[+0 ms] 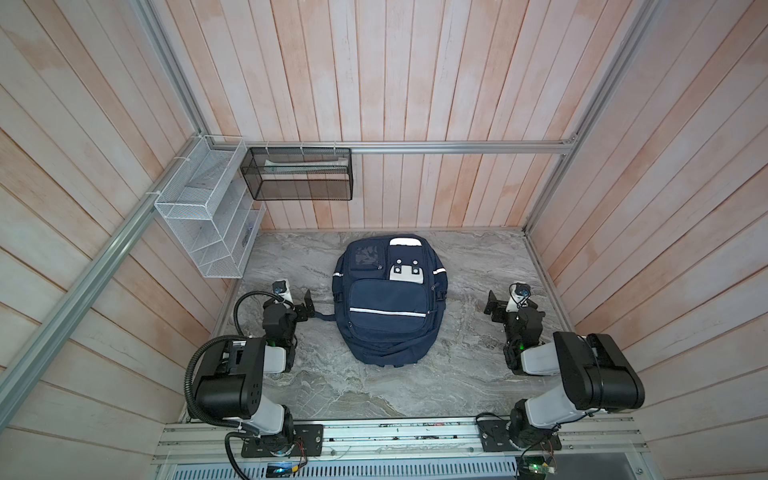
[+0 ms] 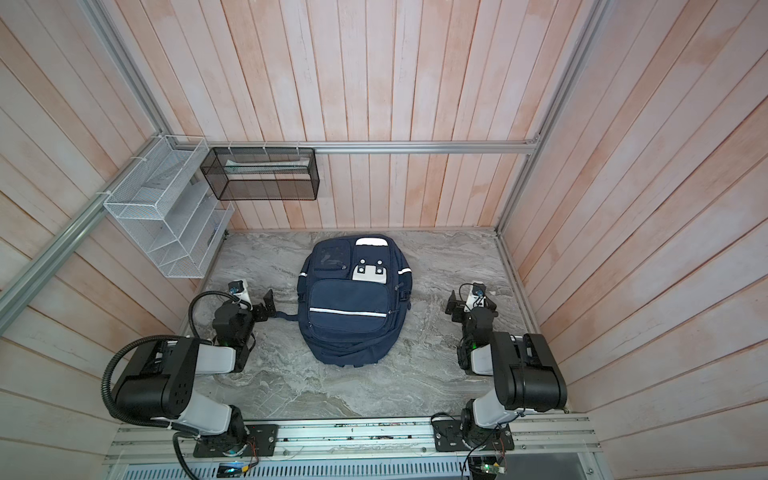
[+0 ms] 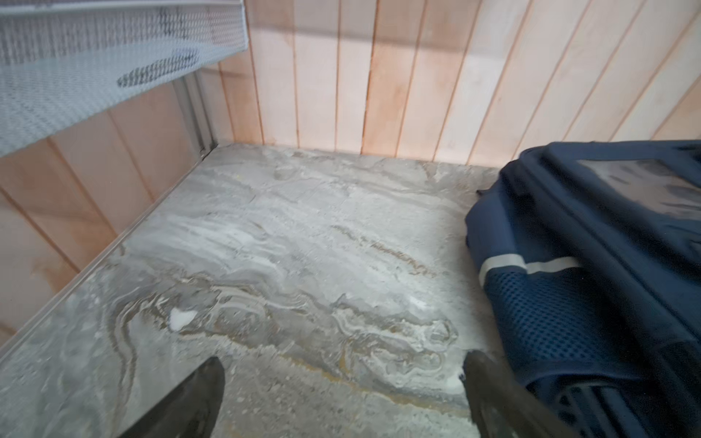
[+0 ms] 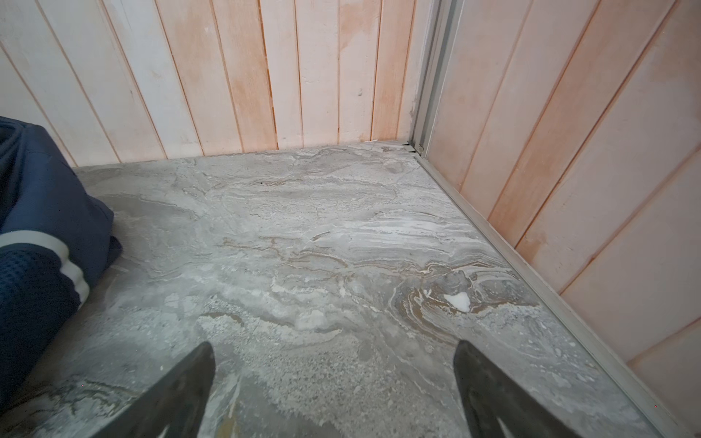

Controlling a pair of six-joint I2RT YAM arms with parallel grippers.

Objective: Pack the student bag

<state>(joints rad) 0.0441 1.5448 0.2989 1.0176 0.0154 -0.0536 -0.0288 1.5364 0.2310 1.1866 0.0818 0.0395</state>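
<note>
The student bag (image 1: 388,299) (image 2: 353,299) is a navy backpack with white stripes and a white studded patch. It lies front up in the middle of the marble tabletop (image 1: 469,374) in both top views. My left gripper (image 1: 306,307) (image 2: 268,305) sits low just left of the bag, open and empty, beside a dark strap (image 1: 324,316) that trails from the bag. In the left wrist view, the left gripper (image 3: 343,358) frames bare marble and the bag (image 3: 588,265) lies at the edge. My right gripper (image 1: 492,307) (image 2: 453,305) (image 4: 333,344) stands open and empty, well right of the bag (image 4: 38,227).
A white wire shelf (image 1: 208,216) (image 3: 95,57) hangs on the left wall above the table's far left corner. A black mesh basket (image 1: 297,174) hangs on the back rail with something pale inside. Wooden plank walls close three sides, with a metal rail (image 1: 374,432) along the front.
</note>
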